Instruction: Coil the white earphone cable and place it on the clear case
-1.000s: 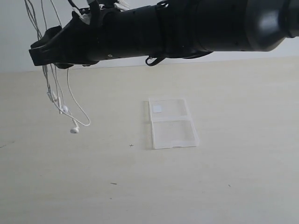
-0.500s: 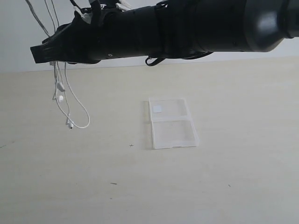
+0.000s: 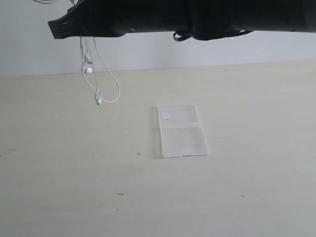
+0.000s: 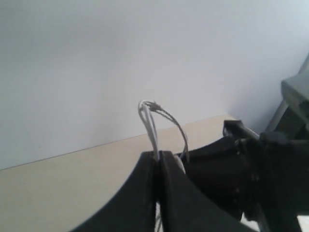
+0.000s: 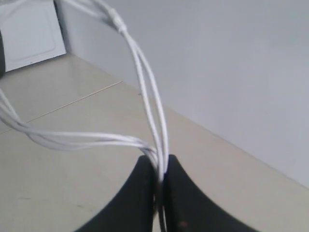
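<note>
The clear case (image 3: 182, 131) lies open and flat on the table, with a white sticker (image 3: 166, 115) on its far half. Well to its left and clear of the table, the white earphone cable (image 3: 94, 74) hangs in loose loops, with two earbuds partway down, from a black arm crossing the top of the exterior view. In the left wrist view my left gripper (image 4: 158, 155) is shut on a bend of the cable (image 4: 147, 116). My right gripper (image 5: 161, 166) is shut on several strands of the cable (image 5: 145, 82). In the exterior view only my right gripper's jaws can be made out.
The pale wooden table (image 3: 74, 187) runs back to a white wall (image 3: 148, 54). The black arm (image 3: 197, 17) fills the top of the exterior view. A white panel (image 5: 29, 34) stands at the table's far corner in the right wrist view.
The black arm has risen and shifted right, carrying the cable. The hanging loops and earbuds swung up and to the right, closer to the case. The case has not moved.
</note>
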Controlling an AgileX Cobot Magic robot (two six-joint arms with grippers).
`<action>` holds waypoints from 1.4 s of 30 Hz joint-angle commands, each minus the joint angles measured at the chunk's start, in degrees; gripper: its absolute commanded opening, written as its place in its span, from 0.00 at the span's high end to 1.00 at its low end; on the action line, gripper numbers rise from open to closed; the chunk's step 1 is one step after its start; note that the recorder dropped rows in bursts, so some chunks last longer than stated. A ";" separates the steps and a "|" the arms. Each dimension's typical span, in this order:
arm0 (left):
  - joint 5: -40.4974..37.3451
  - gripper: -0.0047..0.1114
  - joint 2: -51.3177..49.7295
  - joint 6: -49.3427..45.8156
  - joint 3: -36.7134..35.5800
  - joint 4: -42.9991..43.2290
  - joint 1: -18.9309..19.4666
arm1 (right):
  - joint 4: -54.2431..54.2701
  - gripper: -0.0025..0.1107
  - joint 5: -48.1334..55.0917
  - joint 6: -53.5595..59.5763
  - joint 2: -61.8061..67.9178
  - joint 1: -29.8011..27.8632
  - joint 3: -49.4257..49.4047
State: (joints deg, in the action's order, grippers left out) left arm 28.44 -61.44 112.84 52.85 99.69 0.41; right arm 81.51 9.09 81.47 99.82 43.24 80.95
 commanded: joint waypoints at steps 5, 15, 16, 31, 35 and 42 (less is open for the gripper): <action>0.51 0.96 0.10 1.77 -2.25 0.26 0.20 | -27.50 0.98 -0.52 -18.87 -7.16 -0.09 -0.05; 10.29 0.96 -1.95 1.26 -9.58 0.26 0.20 | -55.51 0.98 20.07 -38.47 -9.87 -0.09 -0.05; 13.88 0.96 -3.42 1.26 -10.13 0.26 0.20 | -55.51 0.98 20.90 -38.47 -9.87 -0.09 -0.05; 24.81 0.42 -7.14 0.01 -6.20 -0.52 0.20 | -95.77 0.98 27.60 -84.04 -6.77 -0.09 -0.05; 24.41 0.51 -7.14 0.01 -6.20 0.26 0.20 | -112.09 0.98 27.60 -103.64 -4.51 -0.09 -0.05; 30.31 0.68 -7.14 5.92 -6.31 0.26 0.20 | -122.58 0.98 23.89 -118.24 0.76 -3.85 -0.05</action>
State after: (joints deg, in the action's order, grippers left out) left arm 55.30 -68.57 116.39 46.16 100.21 0.41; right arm -39.51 34.94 -32.68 98.76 41.78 80.95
